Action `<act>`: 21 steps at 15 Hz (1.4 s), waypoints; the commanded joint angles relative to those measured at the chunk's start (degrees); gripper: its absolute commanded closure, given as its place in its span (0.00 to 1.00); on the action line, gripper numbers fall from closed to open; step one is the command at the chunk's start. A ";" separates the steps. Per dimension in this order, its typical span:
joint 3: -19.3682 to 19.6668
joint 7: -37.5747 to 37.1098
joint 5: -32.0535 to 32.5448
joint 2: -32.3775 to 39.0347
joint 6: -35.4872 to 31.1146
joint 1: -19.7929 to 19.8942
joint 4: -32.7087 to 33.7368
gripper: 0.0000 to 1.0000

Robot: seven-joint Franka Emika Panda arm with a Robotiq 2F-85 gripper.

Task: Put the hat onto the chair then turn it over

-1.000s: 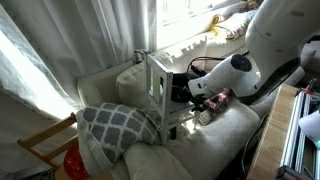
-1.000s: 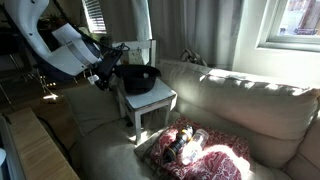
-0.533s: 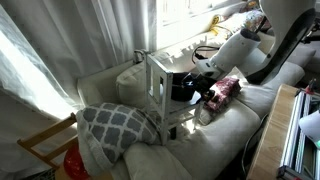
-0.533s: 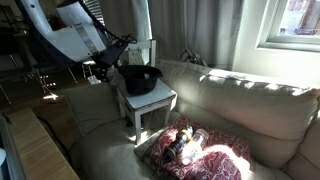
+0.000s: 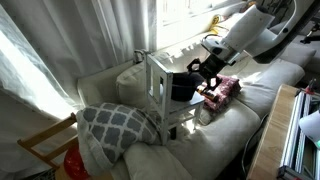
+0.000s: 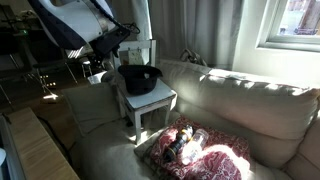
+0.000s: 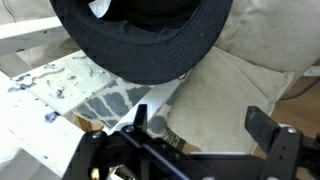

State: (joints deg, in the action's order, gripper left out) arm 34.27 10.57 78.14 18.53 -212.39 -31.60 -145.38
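The hat [image 6: 140, 78] sits on the seat of the white chair [image 6: 160, 103], mouth up like a bowl, so the flip looks done. The gripper [image 6: 126, 33] hangs just above, fingers [image 7: 276, 135] spread wide and empty, clear of the brim.

The hat [image 6: 138, 78] sits on the chair [image 6: 163, 101], which stands on the sofa [image 6: 245, 100] near a folded cloth [image 6: 200, 148].

On the cream sofa [image 5: 235, 130] stands the white chair [image 5: 156, 88], the black hat [image 5: 181, 86] on its seat. The gripper [image 5: 204, 72] hangs just beside the hat; a red-patterned cloth [image 5: 222, 90] lies near the chair's front.
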 commanded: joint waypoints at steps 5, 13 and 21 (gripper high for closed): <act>1.37 -29.29 5.39 -7.65 9.34 1.00 5.80 0.00; -10.89 -28.07 -5.65 -11.52 21.11 10.95 6.99 0.00; -16.51 -35.13 -8.83 -10.02 15.21 17.35 4.25 0.00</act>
State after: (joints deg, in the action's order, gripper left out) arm 20.40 -18.93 68.28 8.54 -193.98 -18.23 -138.12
